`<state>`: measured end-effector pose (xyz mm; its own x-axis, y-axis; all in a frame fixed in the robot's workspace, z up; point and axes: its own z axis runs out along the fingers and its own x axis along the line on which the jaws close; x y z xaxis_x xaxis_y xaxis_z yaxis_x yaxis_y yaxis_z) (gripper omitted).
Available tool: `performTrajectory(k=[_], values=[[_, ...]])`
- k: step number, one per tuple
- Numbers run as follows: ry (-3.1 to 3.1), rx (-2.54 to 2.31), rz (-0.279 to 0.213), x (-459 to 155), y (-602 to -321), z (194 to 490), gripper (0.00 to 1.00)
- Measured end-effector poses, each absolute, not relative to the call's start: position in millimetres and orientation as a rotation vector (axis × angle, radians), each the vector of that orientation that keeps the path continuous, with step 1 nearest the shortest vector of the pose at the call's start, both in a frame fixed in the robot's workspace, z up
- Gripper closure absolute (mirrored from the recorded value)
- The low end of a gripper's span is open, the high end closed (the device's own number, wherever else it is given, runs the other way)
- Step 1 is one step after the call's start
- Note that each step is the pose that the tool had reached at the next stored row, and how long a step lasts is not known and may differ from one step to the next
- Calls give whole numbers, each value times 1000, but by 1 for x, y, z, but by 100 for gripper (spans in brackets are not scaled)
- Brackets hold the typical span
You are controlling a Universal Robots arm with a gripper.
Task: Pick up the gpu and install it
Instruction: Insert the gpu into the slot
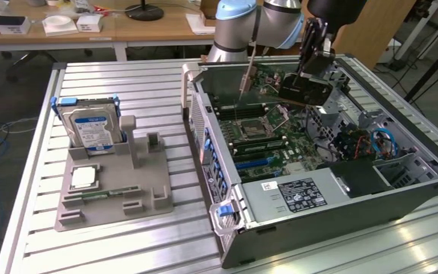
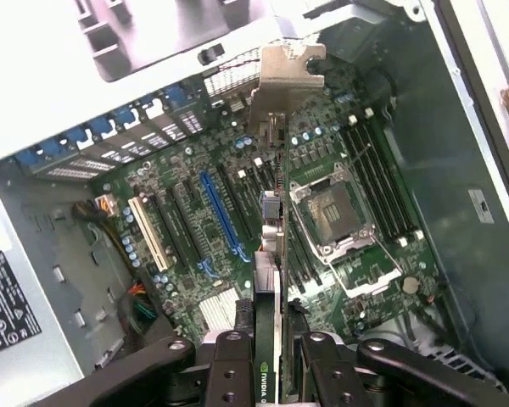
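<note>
GPU: one item, held in the air over the open computer case, within its walls' outline and clear of the motherboard on the case floor. I carry it on edge; its silver bracket points toward the case's rear wall, and the green board runs back from there into my grip.

My gripper: jaws clamped on the GPU, one black finger on each face of the card.

Inside the case: blue slot, bare processor socket, grey power supply at the case's near end.

Outside the case, toward the exterior view's left: grey holder tray on the slatted metal table, with a hard drive standing upright in it
</note>
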<state>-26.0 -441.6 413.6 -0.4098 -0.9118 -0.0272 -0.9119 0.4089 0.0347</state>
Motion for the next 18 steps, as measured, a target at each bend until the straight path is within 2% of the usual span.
performTrajectory(k=[18], values=[[2468, -1942, 69, -25, -442, 414, 74]])
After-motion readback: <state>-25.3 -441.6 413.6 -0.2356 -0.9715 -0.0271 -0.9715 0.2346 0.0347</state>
